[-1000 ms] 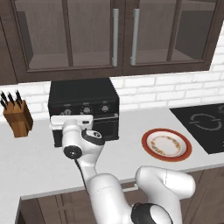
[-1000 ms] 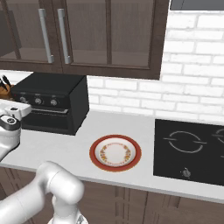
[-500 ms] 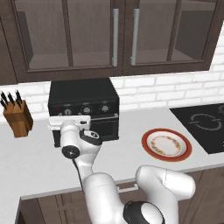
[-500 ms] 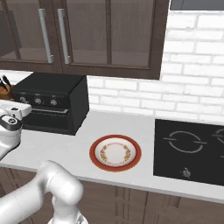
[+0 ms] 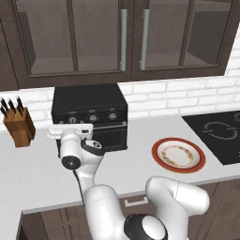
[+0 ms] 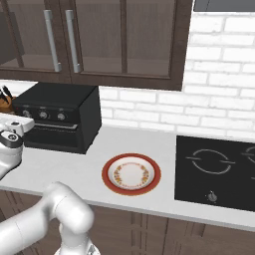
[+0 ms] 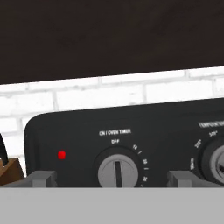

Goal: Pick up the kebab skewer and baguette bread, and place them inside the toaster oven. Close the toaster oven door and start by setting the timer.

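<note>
The black toaster oven [image 5: 89, 104] [image 6: 64, 105] stands at the back of the counter, and its door [image 5: 110, 136] [image 6: 52, 135] is up and shut. My gripper [image 5: 70, 132] [image 6: 14, 127] hovers right in front of the left end of its knob row. In the hand view the gripper [image 7: 111, 179] is open, with one grey fingertip on each side of the timer knob [image 7: 117, 171]; it is not touching the knob. The knob's pointer stands at OFF, beside a red lamp [image 7: 62, 154]. The kebab skewer and the baguette bread are hidden.
A red-rimmed plate [image 5: 178, 155] [image 6: 131, 174] lies bare on the counter right of the oven. A wooden knife block [image 5: 18, 124] [image 6: 5, 98] stands to the oven's left. A black cooktop [image 5: 218, 134] [image 6: 217, 167] fills the far right. Dark cabinets hang overhead.
My hand has shifted slightly left and up in front of the oven's knobs. The jaws have stayed open and the oven has not changed.
</note>
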Controlling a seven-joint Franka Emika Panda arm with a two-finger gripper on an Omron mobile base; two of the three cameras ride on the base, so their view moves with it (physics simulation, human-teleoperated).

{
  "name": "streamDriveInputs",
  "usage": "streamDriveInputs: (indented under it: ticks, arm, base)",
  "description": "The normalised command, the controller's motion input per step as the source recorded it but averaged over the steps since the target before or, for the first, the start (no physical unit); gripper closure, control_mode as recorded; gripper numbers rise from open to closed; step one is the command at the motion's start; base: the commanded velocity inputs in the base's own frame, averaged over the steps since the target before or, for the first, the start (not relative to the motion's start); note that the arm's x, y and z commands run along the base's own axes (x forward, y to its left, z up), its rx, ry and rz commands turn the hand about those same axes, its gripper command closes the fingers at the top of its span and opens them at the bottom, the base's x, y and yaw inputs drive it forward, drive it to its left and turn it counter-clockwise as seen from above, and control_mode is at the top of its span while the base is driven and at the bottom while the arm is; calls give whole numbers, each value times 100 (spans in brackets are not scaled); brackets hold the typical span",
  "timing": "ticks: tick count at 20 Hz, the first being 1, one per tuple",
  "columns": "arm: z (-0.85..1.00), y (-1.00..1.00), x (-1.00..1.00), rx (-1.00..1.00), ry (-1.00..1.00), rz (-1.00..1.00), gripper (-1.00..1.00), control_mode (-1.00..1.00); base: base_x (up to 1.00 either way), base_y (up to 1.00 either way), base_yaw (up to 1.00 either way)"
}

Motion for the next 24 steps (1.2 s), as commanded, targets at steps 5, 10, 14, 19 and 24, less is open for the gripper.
streamDriveInputs:
  ticks: [5,10,14,19,24]
  arm:
    - [-2,0,3,0,0,0,-100,-100]
    - [-2,0,10,0,0,0,-100,-100]
    - [-2,0,16,0,0,0,-100,-100]
    - [-4,0,12,0,0,0,-100,-100]
    - [-5,0,8,0,0,0,-100,-100]
  base:
    - [0,0,0]
    - [0,0,0]
    - [0,0,0]
    - [0,0,0]
    - [0,0,0]
